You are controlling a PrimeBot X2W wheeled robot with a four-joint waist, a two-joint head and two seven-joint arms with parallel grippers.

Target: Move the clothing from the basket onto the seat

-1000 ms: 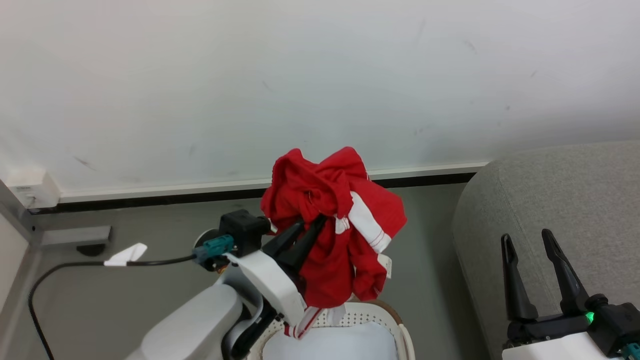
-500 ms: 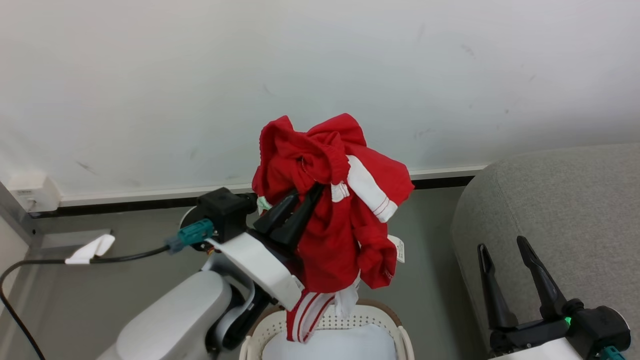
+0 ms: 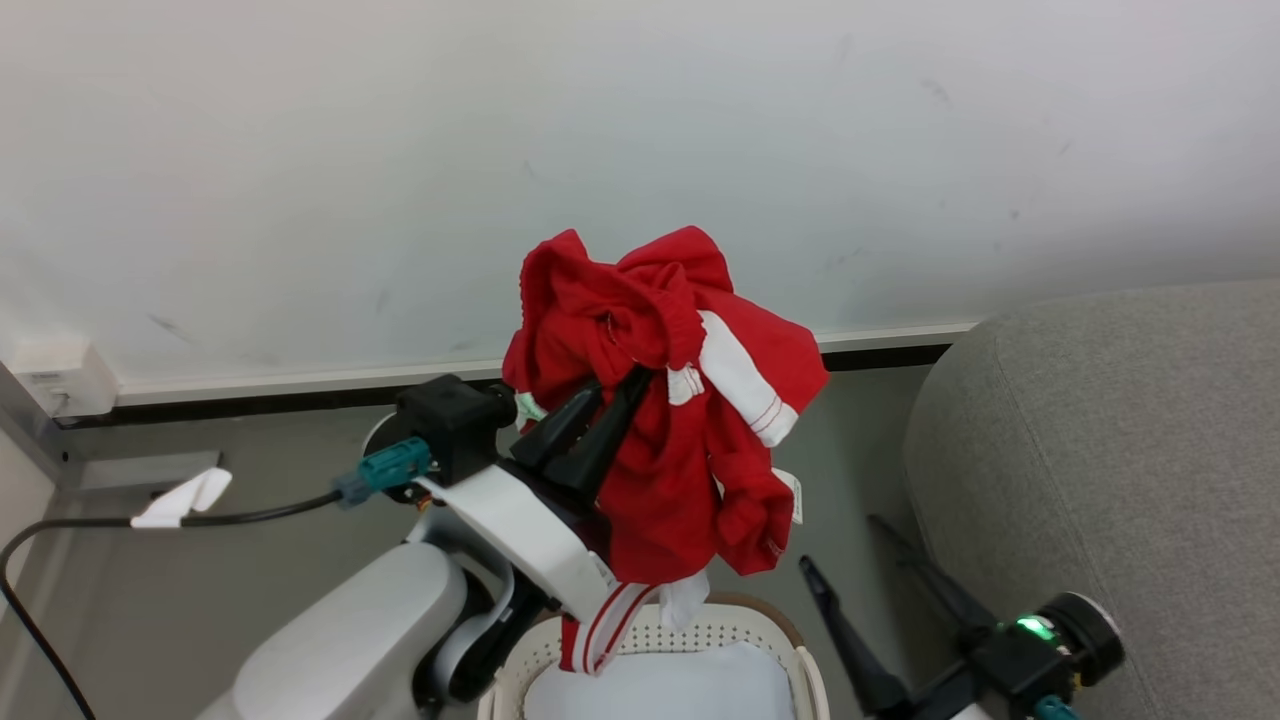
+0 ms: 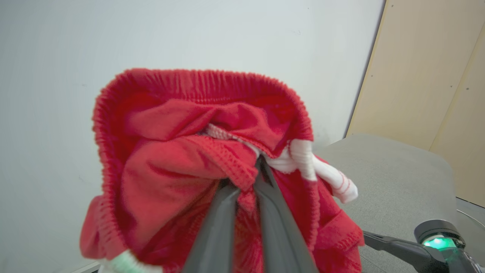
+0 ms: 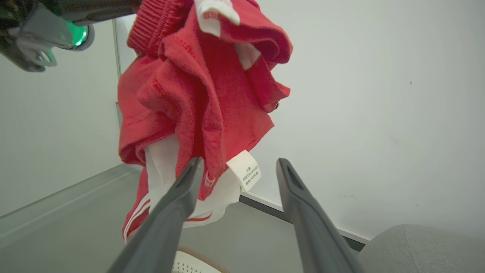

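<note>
I'm pinching the clothing tight in my left gripper, holding it above the basket, striped end dangling by the rim. Right gripper is hanging spread & empty. Approx halfway: carrying to the seat + dropping are pending.

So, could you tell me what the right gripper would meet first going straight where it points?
Probably the clothing, near its white label; depth is unclear, and the wall lies behind.
</note>
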